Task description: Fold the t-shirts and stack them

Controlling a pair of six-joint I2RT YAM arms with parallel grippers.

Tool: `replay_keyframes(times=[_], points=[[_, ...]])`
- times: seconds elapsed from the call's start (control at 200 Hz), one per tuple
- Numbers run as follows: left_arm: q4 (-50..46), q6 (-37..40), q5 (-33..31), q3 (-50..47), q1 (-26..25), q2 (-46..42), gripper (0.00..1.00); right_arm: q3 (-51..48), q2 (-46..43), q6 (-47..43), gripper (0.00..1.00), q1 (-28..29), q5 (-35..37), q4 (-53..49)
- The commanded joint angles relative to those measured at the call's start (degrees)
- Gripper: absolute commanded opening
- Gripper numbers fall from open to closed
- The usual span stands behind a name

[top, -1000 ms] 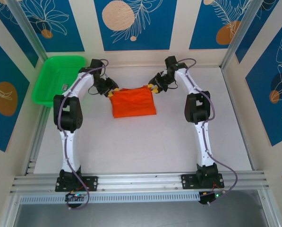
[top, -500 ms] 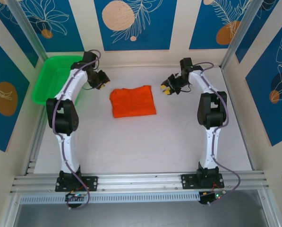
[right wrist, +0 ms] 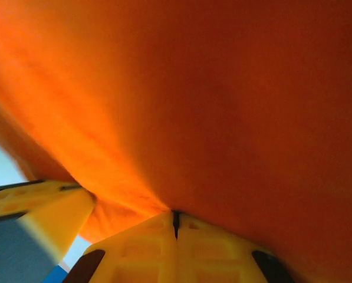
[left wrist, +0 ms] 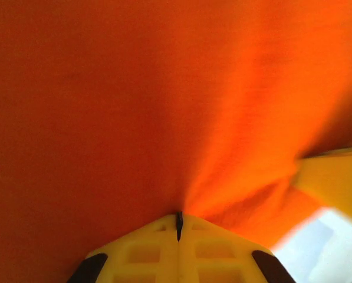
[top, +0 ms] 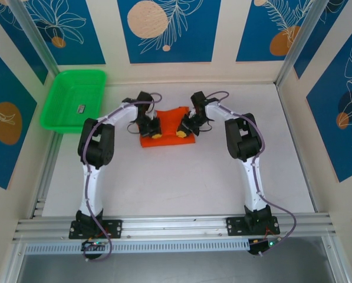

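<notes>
Having swung back inward, the left claw (top: 155, 134) and right claw (top: 180, 134) now clench the folded bright orange cloth t-shirt (top: 170, 118), likely starting another fold.

Up close the t-shirt (left wrist: 134, 106) is blurred, and the small object (top: 81, 108) in the green tray (top: 62, 93) cannot be identified.

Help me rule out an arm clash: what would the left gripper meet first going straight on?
The orange t-shirt, which the left gripper is shut on. The right gripper shows a yellow finger off to one side, probably outside that line; depth is unclear.
</notes>
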Motion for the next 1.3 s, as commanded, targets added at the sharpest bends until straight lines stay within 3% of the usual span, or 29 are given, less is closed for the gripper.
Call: replay_keyframes(times=[0.0,0.12,0.345,0.46,0.585,0.7,0.845,0.955,1.295], points=[[-3.5,5.6,-0.9,-9.1,0.3,-3.0,0.05,-5.4,-2.6,-3.7,0.05,2.0,0.9,-1.7],[-2.4,7.0,-3.2,-19.4,0.3,-7.7,0.05,-14.3,-7.7,-6.9,0.04,2.6,2.3,-0.8],[-3.3,9.2,-3.7,-28.8,0.4,-16.3,0.12,-23.1,-15.3,-15.3,0.04,4.2,0.7,-2.2],[-5.2,7.8,-2.6,-28.1,0.5,-20.3,0.22,-25.0,-21.4,-17.5,0.07,5.6,-1.4,-0.5],[-8.3,6.9,-0.6,-19.9,1.1,-21.7,0.33,-21.6,-24.3,-17.0,0.09,6.0,-3.1,1.1],[-10.1,6.2,-0.1,-12.2,3.1,-19.4,0.33,-14.4,-21.4,-13.2,0.12,6.2,-3.9,3.0],[-8.9,5.6,-2.0,-8.2,6.0,-15.8,0.18,0.5,-11.6,-12.6,0.16,8.4,-0.8,-2.4],[-7.0,4.8,-3.0,-7.5,7.4,-13.4,0.14,9.4,-3.7,-12.2,0.16,9.0,0.4,-7.5],[1.3,3.2,-8.7,-7.0,11.7,-7.6,0.12,11.9,5.0,-10.8,0.16,3.8,0.5,-7.5]])
